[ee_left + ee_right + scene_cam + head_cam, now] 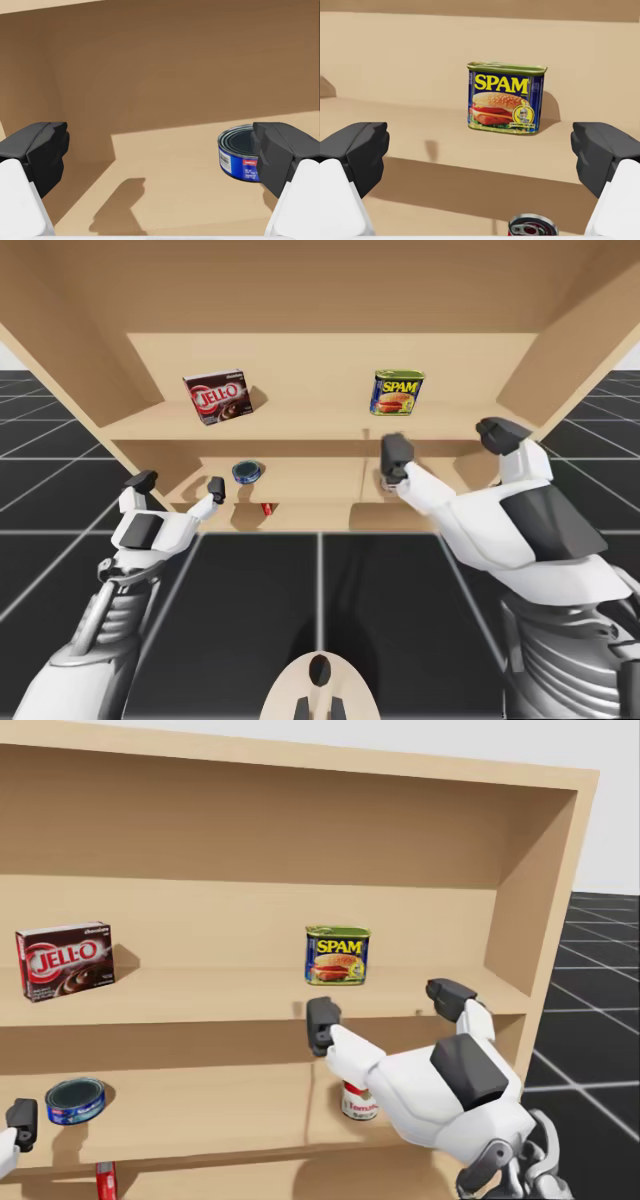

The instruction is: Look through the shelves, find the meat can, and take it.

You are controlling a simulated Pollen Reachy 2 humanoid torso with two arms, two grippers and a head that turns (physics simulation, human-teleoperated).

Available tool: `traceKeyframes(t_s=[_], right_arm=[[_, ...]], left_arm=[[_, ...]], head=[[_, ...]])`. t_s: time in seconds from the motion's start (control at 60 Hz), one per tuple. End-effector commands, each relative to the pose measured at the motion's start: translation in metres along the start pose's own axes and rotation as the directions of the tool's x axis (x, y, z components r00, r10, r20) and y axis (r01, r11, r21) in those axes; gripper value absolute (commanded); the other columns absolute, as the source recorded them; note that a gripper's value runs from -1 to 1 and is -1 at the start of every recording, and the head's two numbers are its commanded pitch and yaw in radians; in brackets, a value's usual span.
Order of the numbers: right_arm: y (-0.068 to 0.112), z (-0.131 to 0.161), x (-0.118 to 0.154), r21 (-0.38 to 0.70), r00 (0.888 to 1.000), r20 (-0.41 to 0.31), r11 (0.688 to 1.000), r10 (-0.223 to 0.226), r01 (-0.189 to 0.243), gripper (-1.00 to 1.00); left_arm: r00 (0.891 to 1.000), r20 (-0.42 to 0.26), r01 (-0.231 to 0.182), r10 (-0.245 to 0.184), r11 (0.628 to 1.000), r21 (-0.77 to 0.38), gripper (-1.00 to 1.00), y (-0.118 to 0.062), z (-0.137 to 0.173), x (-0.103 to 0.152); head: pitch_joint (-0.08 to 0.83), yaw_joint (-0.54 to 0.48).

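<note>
The meat can (398, 392) (337, 956) is a blue and yellow rectangular tin standing upright on the upper shelf. My right gripper (445, 443) (386, 1007) (480, 155) is open, just in front of that shelf's edge and a little below the can. The can (505, 97) stands ahead of it, between the lines of its fingers, well apart from them. My left gripper (178, 484) (160, 160) is open at the middle shelf, holding nothing. A flat round blue can (239, 152) lies ahead of its one finger.
A dark red-brown box (218, 398) (65, 961) stands at the upper shelf's left. The flat blue can (248, 472) (74, 1100) and a red and white can (358, 1102) (532, 227) sit on the middle shelf. A small red item (267, 508) (106, 1180) lies lower down. Wooden side walls (525, 920) bound the shelves.
</note>
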Motion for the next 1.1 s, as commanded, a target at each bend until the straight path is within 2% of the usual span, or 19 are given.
traceKeyframes(t_s=[0.017, 0.05, 0.083, 0.133, 0.15, 0.25, 0.367, 0.5, 0.567, 0.633, 0.667, 0.783, 0.883, 0.933, 1.0, 1.1], right_arm=[[0.006, -0.029, 0.008, -0.006, 0.995, -0.102, 1.0, 0.012, -0.013, -1.0], [0.006, -0.033, 0.008, -0.006, 0.994, -0.108, 1.0, 0.014, -0.014, -1.0], [0.006, -0.04, 0.007, 0.0, 0.992, -0.126, 1.0, -0.004, 0.004, -1.0], [0.006, -0.045, 0.005, -0.001, 0.991, -0.133, 1.0, 0.006, -0.006, -1.0], [0.006, -0.05, 0.004, 0.002, 0.99, -0.144, 1.0, -0.004, 0.005, -1.0], [0.006, -0.06, 0.001, -0.006, 0.986, -0.167, 1.0, -0.008, 0.007, -1.0], [0.003, -0.076, 0.0, -0.026, 0.978, -0.204, 0.999, -0.046, 0.041, -1.0], [0.001, -0.099, 0.0, -0.057, 0.962, -0.259, 0.996, -0.087, 0.074, -1.0], [0.002, -0.111, 0.001, -0.063, 0.956, -0.278, 0.995, -0.091, 0.076, -1.0], [0.004, -0.121, 0.0, -0.075, 0.948, -0.307, 0.995, -0.082, 0.061, -1.0], [0.003, -0.128, -0.002, -0.083, 0.939, -0.334, 0.995, -0.084, 0.06, -1.0], [-0.001, -0.139, -0.008, -0.135, 0.928, -0.366, 0.991, -0.07, 0.021, -1.0], [-0.002, -0.145, -0.013, -0.16, 0.924, -0.38, 0.987, -0.047, -0.016, -1.0], [-0.003, -0.147, -0.014, -0.174, 0.925, -0.378, 0.984, -0.028, -0.041, -1.0], [-0.003, -0.148, -0.017, -0.171, 0.922, -0.385, 0.985, -0.034, -0.035, -1.0], [-0.002, -0.154, -0.023, -0.171, 0.915, -0.403, 0.984, -0.016, -0.058, -1.0]], left_arm=[[1.0, -0.003, -0.002, 0.002, 1.0, -0.002, -1.0, 0.001, 0.0, 0.0], [1.0, -0.003, -0.003, 0.003, 1.0, -0.002, -1.0, 0.001, 0.0, 0.0], [1.0, -0.004, -0.003, 0.003, 1.0, -0.002, -1.0, 0.001, 0.0, 0.0], [1.0, -0.005, -0.004, 0.004, 1.0, -0.003, -1.0, 0.001, 0.0, 0.0], [1.0, -0.006, -0.004, 0.004, 1.0, -0.003, -1.0, 0.002, 0.0, 0.0], [1.0, -0.008, -0.005, 0.005, 1.0, -0.004, -1.0, 0.002, 0.0, 0.0], [1.0, -0.01, -0.007, 0.007, 1.0, -0.005, -1.0, 0.002, -0.001, 0.0], [1.0, -0.01, -0.009, 0.009, 1.0, -0.007, -1.0, 0.002, -0.001, 0.0], [1.0, -0.01, -0.011, 0.011, 1.0, -0.005, -1.0, 0.002, -0.001, 0.0], [1.0, -0.011, -0.013, 0.013, 1.0, -0.005, -1.0, 0.002, -0.001, 0.0], [1.0, -0.011, -0.014, 0.014, 1.0, -0.006, -1.0, 0.002, -0.001, 0.0], [1.0, -0.012, -0.016, 0.016, 1.0, -0.009, -1.0, 0.003, -0.001, 0.0], [1.0, -0.014, -0.017, 0.017, 1.0, -0.012, -1.0, 0.003, -0.001, 0.0], [1.0, -0.015, -0.016, 0.016, 1.0, -0.014, -1.0, 0.002, -0.001, 0.0], [1.0, -0.016, -0.016, 0.016, 1.0, -0.015, -1.0, 0.002, -0.001, 0.0], [1.0, -0.018, -0.016, 0.015, 1.0, -0.017, -1.0, 0.002, -0.001, 0.0]], head=[[0.162, -0.19], [0.162, -0.19], [0.161, -0.19], [0.16, -0.19], [0.159, -0.19], [0.159, -0.19], [0.161, -0.19], [0.16, -0.19], [0.159, -0.19], [0.161, -0.19], [0.162, -0.19], [0.166, -0.18], [0.169, -0.18], [0.169, -0.18], [0.172, -0.18], [0.176, -0.17]])
